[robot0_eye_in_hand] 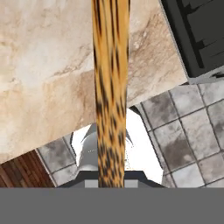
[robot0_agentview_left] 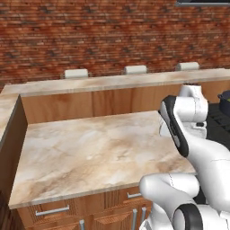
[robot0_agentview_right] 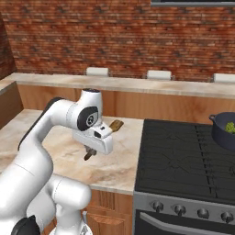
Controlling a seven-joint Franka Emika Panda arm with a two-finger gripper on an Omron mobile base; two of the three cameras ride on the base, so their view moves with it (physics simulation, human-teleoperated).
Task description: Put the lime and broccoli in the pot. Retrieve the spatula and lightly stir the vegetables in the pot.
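Above the marble counter [robot0_agentview_right: 114,170], just left of the stove [robot0_agentview_right: 183,160], the gripper [robot0_agentview_right: 90,153] hangs with its 2 fingers pressed tight on the spatula [robot0_agentview_right: 115,125]. From the right base camera, the flat wooden head of the spatula juts out past the hand toward 1 o'clock, and a short dark-brown stub of the handle protrudes below the hand toward 7 o'clock. The tool clears the counter surface. From the hand camera, the spatula [robot0_eye_in_hand: 111,87] appears as a streaked light-brown shaft running from 6 o'clock to 12 o'clock down the middle of the picture, with the counter edge [robot0_eye_in_hand: 52,87], a corner of the stove [robot0_eye_in_hand: 197,35] at 1 o'clock and grey floor tiles [robot0_eye_in_hand: 183,127] behind it.

At 3 o'clock in the right base picture, the pot [robot0_agentview_right: 225,133] stands on the far right of the stove, cut by the picture edge. A bumpy green item, the broccoli [robot0_agentview_right: 230,127], lies inside it; the lime cannot be told apart there. From the left base camera, the pot [robot0_agentview_left: 224,102] shows as a dark rim at 3 o'clock, behind the white arm [robot0_agentview_left: 188,134], and the counter [robot0_agentview_left: 90,152] spreads to the arm's left.

A raised wooden ledge [robot0_agentview_right: 137,85] runs behind counter and stove, backed by a brick wall [robot0_agentview_right: 114,36].
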